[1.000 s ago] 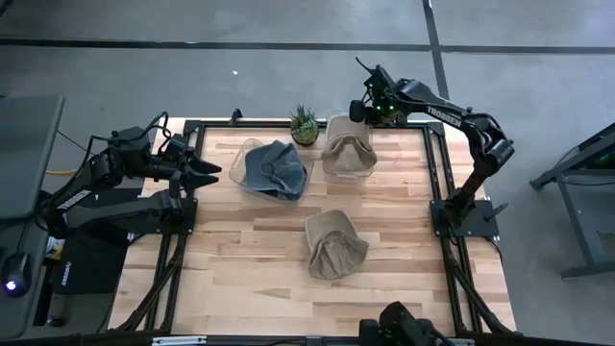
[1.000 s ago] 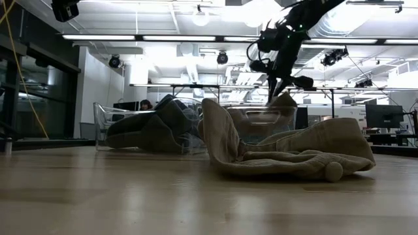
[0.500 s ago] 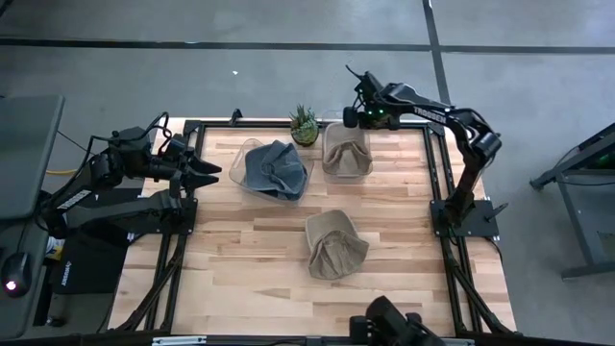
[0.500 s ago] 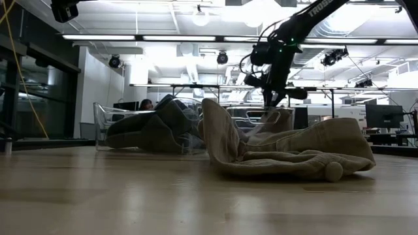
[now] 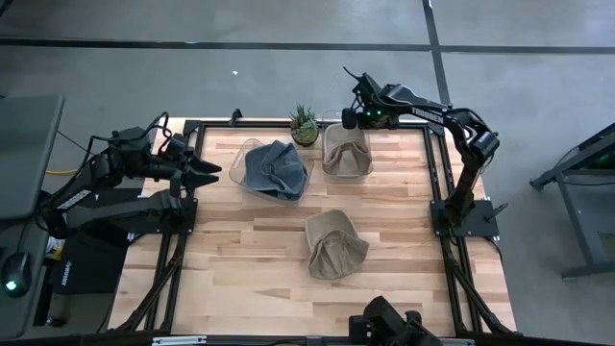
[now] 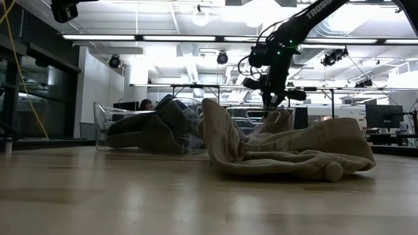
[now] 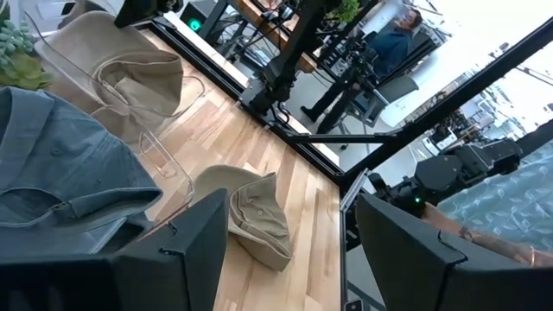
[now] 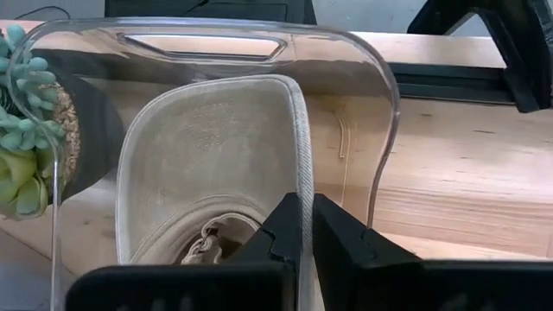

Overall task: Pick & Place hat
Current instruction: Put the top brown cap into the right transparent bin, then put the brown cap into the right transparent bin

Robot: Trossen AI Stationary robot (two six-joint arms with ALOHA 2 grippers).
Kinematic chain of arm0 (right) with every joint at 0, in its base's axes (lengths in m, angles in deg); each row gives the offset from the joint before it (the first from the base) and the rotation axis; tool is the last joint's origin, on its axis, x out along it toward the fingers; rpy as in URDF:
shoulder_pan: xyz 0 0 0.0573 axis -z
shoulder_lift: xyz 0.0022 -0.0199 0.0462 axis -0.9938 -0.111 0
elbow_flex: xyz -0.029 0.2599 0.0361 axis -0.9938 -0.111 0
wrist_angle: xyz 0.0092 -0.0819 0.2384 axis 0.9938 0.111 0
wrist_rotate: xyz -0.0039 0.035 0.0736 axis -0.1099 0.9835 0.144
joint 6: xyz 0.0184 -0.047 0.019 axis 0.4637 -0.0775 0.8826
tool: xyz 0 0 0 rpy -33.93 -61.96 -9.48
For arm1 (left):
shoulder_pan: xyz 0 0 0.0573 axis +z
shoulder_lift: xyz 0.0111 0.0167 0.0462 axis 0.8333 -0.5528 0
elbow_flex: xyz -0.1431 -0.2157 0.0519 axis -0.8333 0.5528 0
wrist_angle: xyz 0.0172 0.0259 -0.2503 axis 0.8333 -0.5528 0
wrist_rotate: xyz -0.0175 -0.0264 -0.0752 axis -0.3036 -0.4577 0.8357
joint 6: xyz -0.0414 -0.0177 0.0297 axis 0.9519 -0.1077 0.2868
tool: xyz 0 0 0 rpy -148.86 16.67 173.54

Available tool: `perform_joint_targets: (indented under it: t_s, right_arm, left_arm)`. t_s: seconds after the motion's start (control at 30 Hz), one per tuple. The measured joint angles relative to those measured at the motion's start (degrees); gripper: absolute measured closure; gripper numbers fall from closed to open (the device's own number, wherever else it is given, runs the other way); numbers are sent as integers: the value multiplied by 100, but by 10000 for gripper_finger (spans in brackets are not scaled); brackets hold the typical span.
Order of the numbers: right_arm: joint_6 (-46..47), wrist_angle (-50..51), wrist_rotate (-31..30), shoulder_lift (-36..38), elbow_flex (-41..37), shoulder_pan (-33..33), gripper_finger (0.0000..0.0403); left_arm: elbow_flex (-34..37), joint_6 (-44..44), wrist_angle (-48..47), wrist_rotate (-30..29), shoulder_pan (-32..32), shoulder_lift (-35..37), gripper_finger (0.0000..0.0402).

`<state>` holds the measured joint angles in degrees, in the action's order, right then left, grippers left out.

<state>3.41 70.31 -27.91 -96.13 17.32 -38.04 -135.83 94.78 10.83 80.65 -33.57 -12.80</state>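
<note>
Tabletop (image 5: 269, 240): plant (image 5: 304, 123) beside bin (image 5: 346, 152)

Right claw (image 8: 306, 226) pinched nearly closed; left claw (image 5: 207, 170) gaping (arm parked).

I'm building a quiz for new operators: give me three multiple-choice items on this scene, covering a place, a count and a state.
1. Where is the blue denim hat?
A. in the left clear plastic bin
B. on bare table
C. in a gripper

2. How many beige hats show?
A. one
B. two
C. four

3. What is the right gripper doing?
A. gaping open
B. pinching the brim of the beige hat in the right clear bin
C. parked off the table

Key: 1 A, denim lies inside the bin walls; 2 B, one binned, one loose beige hat on the wood; 3 B, fingers meet on the brim.
</note>
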Motion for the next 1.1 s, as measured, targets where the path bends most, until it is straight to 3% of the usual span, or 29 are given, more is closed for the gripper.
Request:
perform_joint_targets:
  t_s: [0.23, 0.5, 0.87, 1.1]
  right_arm:
    - [-20, 10, 2, 0, 0, -9, 381]
    - [-77, -43, 57, 0, 0, -37, 335]
    - [-419, -246, 600, 44, 0, -15, 246]
    - [-463, -345, 569, 455, 0, 93, 222]
  left_arm:
    - [0, 0, 0, -20, 0, 0, 170]
    - [0, 41, -4, -22, 0, 0, 170]
    - [0, 46, -146, -26, -1, 0, 170]
    - [0, 66, -146, -26, 0, 0, 170]
